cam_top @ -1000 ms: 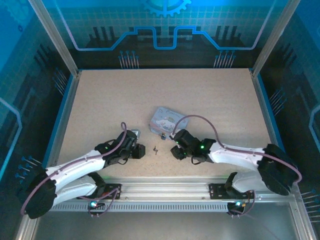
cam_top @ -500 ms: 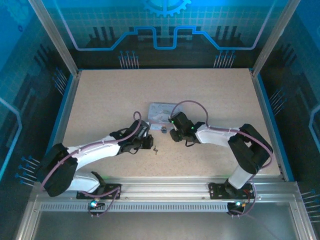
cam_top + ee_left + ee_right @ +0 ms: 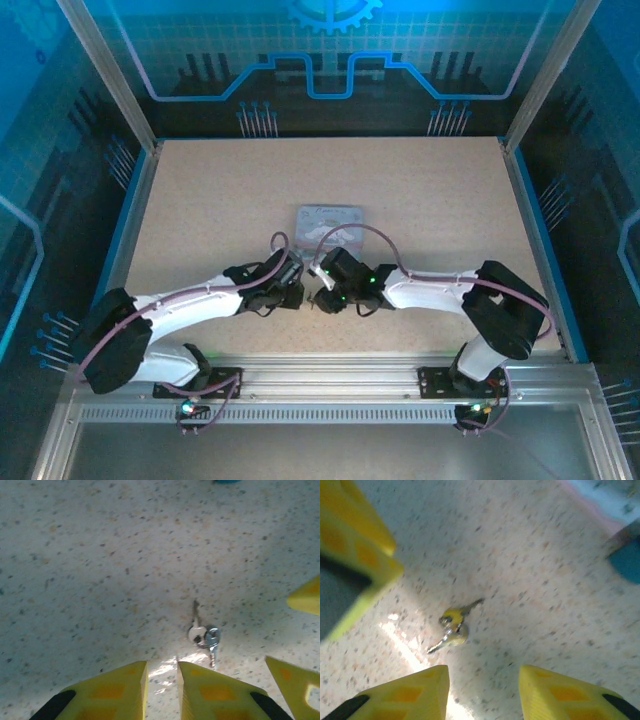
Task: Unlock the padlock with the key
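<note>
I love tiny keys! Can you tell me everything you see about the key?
The key is tiny, thin and made of silvery metal. It looks like two little keys joined on a small ring, blades pointing opposite ways. It lies flat on the speckled table, free, with only the table touching it.

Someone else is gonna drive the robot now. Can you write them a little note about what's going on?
Left gripper: jaws a slit apart, empty.
Right gripper: jaws open, empty.
Tiny silvery keys on a ring: lying on the speckled table between both grippers.
Small bluish padlock: blurred, near the pastel tin.
Done: grippers at the keys; none grasped.
To do: grasp a key, unlock the padlock.
</note>
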Robot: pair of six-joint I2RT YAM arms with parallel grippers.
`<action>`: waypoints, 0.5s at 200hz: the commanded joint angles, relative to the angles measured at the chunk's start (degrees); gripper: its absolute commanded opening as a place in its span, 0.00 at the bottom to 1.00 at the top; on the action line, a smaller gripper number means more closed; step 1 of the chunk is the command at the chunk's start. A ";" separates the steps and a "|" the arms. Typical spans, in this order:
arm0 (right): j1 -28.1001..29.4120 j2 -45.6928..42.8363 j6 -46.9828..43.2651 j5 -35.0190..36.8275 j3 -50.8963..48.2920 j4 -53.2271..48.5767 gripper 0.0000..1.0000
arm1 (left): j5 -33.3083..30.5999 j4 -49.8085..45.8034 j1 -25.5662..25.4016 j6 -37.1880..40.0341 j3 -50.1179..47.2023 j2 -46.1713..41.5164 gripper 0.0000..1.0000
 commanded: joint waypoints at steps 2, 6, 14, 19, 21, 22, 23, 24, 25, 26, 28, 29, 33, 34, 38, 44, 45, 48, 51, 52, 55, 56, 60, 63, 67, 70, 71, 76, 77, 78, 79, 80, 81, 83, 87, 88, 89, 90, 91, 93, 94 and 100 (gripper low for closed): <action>-1.03 -1.27 -7.09 -8.45 -0.16 1.48 0.50 | -2.32 -5.04 0.72 -3.16 -2.00 -2.82 0.24; -1.22 -0.84 -8.30 -9.34 0.36 0.76 0.52 | -2.04 -4.96 0.93 -3.61 -2.44 -3.24 0.25; -1.38 0.13 -10.61 -10.21 1.79 -0.79 0.55 | -1.57 -4.49 1.39 -4.28 -3.31 -4.02 0.25; -1.40 0.92 -12.06 -10.48 2.68 -1.87 0.56 | -1.20 -4.09 1.63 -4.62 -3.92 -4.52 0.25; -1.39 1.24 -12.62 -10.54 2.81 -2.26 0.56 | -0.99 -3.87 1.76 -4.72 -4.18 -4.71 0.25; -1.39 1.43 -12.84 -10.59 2.83 -2.53 0.57 | -0.90 -3.77 1.86 -4.74 -4.23 -4.78 0.25; -1.44 1.61 -13.13 -10.67 2.84 -2.71 0.57 | -0.81 -3.72 1.95 -4.83 -4.31 -4.85 0.25; -1.42 1.74 -13.40 -10.70 2.85 -2.88 0.57 | -0.72 -3.61 1.95 -4.88 -4.47 -4.93 0.25; -1.45 1.90 -13.63 -10.67 3.73 -3.06 0.57 | -0.63 -3.51 1.99 -4.95 -4.56 -5.02 0.25; -1.42 2.11 -13.88 -10.75 4.26 -3.28 0.57 | -0.59 -3.46 2.11 -4.94 -4.69 -5.15 0.25; -1.47 2.44 -14.32 -10.74 4.88 -3.62 0.57 | -0.40 -3.27 2.19 -5.00 -4.87 -5.29 0.25; -1.43 2.64 -14.53 -10.74 5.09 -3.82 0.57 | -0.29 -3.21 2.25 -5.05 -4.98 -5.33 0.25; -1.48 3.33 -15.34 -10.81 5.92 -4.51 0.57 | 0.01 -2.87 2.54 -5.17 -5.34 -5.52 0.25; -1.48 3.53 -15.52 -10.82 6.06 -4.71 0.57 | 0.09 -2.79 2.64 -5.18 -5.43 -5.62 0.25; -1.64 4.14 -16.27 -10.97 6.81 -5.33 0.57 | 0.40 -2.53 2.73 -5.30 -5.78 -5.85 0.25; -1.62 4.97 -17.08 -11.21 7.78 -6.05 0.57 | 0.79 -2.30 3.12 -5.40 -6.23 -6.12 0.25; -1.65 5.25 -17.36 -11.25 8.02 -6.27 0.57 | 0.83 -2.28 3.11 -5.39 -6.27 -6.18 0.25; -1.66 5.61 -17.70 -11.31 8.47 -6.54 0.57 | 0.93 -2.20 3.22 -5.39 -6.37 -6.30 0.25; -1.68 6.04 -17.97 -11.34 8.86 -6.83 0.57 | 1.02 -2.15 3.34 -5.37 -6.58 -6.41 0.25; -1.71 6.20 -18.07 -11.34 9.02 -6.88 0.57 | 1.03 -2.08 3.35 -5.37 -6.62 -6.46 0.26; -1.66 6.51 -18.35 -11.35 9.41 -7.19 0.57 | 1.04 -2.06 3.42 -5.39 -6.72 -6.55 0.26; -1.66 6.61 -18.43 -11.40 9.52 -7.23 0.57 | 1.04 -2.03 3.39 -5.42 -6.78 -6.57 0.26; -1.67 7.14 -18.73 -11.35 10.02 -7.58 0.56 | 1.04 -2.01 3.46 -5.45 -6.89 -6.68 0.26; -1.68 7.49 -18.83 -11.47 10.41 -7.83 0.56 | 1.09 -1.94 3.49 -5.45 -7.04 -6.84 0.26; -1.66 7.89 -18.91 -11.45 10.99 -8.08 0.56 | 1.13 -1.82 3.61 -5.46 -7.23 -6.98 0.25; -1.66 8.27 -19.00 -11.52 11.28 -8.28 0.56 | 1.13 -1.72 3.69 -5.47 -7.35 -7.11 0.25; -1.66 8.37 -19.02 -11.52 11.42 -8.35 0.56 | 1.13 -1.73 3.74 -5.46 -7.36 -7.11 0.26; -1.69 8.90 -19.04 -11.73 11.87 -8.57 0.55 | 1.21 -1.56 3.86 -5.46 -7.64 -7.31 0.26; -1.67 9.04 -19.04 -11.76 12.02 -8.63 0.55 | 1.22 -1.57 3.83 -5.46 -7.68 -7.35 0.26; -1.67 9.15 -19.09 -11.82 12.10 -8.75 0.55 | 1.26 -1.48 3.86 -5.46 -7.70 -7.37 0.26; -1.66 9.25 -19.06 -11.85 12.18 -8.76 0.55 | 1.28 -1.44 3.87 -5.46 -7.71 -7.38 0.26; -1.66 9.39 -19.05 -11.86 12.35 -8.81 0.55 | 1.29 -1.41 3.92 -5.46 -7.80 -7.38 0.26; -1.66 9.50 -19.05 -11.92 12.44 -8.84 0.54 | 1.30 -1.40 3.95 -5.41 -7.85 -7.47 0.26; -1.70 9.70 -19.04 -11.95 12.54 -8.92 0.54 | 1.37 -1.35 4.03 -5.40 -7.93 -7.58 0.26; -1.66 10.06 -19.04 -12.11 12.89 -9.10 0.53 | 1.46 -1.31 4.11 -5.37 -8.10 -7.68 0.26; -1.66 10.19 -19.04 -12.17 12.97 -9.15 0.53 | 1.47 -1.31 4.17 -5.37 -8.13 -7.66 0.26; -1.66 10.25 -19.04 -12.20 13.10 -9.23 0.53 | 1.52 -1.31 4.16 -5.37 -8.19 -7.70 0.26; -1.66 10.33 -19.04 -12.22 13.21 -9.26 0.52 | 1.54 -1.26 4.20 -5.37 -8.22 -7.81 0.26; -1.70 10.41 -19.04 -12.22 13.22 -9.28 0.52 | 1.56 -1.24 4.22 -5.37 -8.28 -7.86 0.26; -1.69 10.65 -19.04 -12.23 13.35 -9.41 0.52 | 1.57 -1.18 4.25 -5.32 -8.36 -7.94 0.26; -1.67 10.70 -19.04 -12.27 13.42 -9.44 0.51 | 1.57 -1.20 4.33 -5.30 -8.39 -8.02 0.26; -1.71 11.19 -19.01 -12.19 13.69 -9.63 0.50 | 1.65 -1.06 4.46 -5.29 -8.63 -8.25 0.26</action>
